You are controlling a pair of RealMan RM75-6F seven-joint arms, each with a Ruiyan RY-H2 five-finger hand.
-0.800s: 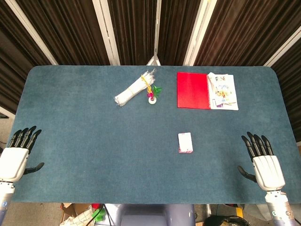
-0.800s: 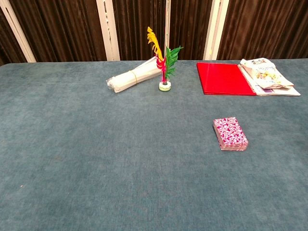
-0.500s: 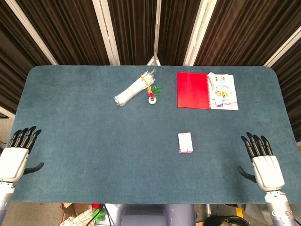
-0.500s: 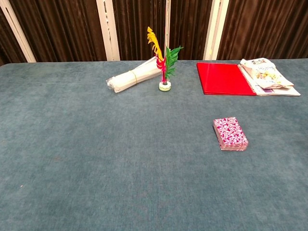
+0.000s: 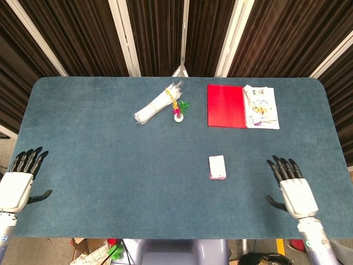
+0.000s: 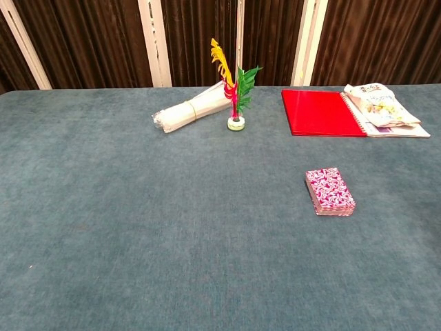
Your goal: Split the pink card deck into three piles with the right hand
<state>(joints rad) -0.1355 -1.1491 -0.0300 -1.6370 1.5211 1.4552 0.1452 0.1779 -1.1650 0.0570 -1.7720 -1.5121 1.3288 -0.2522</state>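
Observation:
The pink card deck (image 5: pixel 217 167) lies as one stack on the blue table, right of centre; the chest view shows its patterned pink top (image 6: pixel 329 191). My right hand (image 5: pixel 292 190) hovers over the front right of the table, fingers spread and empty, well to the right of the deck. At the front left edge my left hand (image 5: pixel 18 183) is open too, holding nothing. Neither hand shows in the chest view.
A red notebook (image 5: pixel 226 106) with a white packet (image 5: pixel 262 106) beside it lies at the back right. A white rolled bundle (image 5: pixel 156 106) and a small stand of coloured feathers (image 6: pixel 233 88) sit at the back centre. The blue table (image 5: pixel 110 176) stretches on well ahead of both hands.
My right hand has moved left and slightly forward over the table, toward the deck. The deck and the left hand have not moved.

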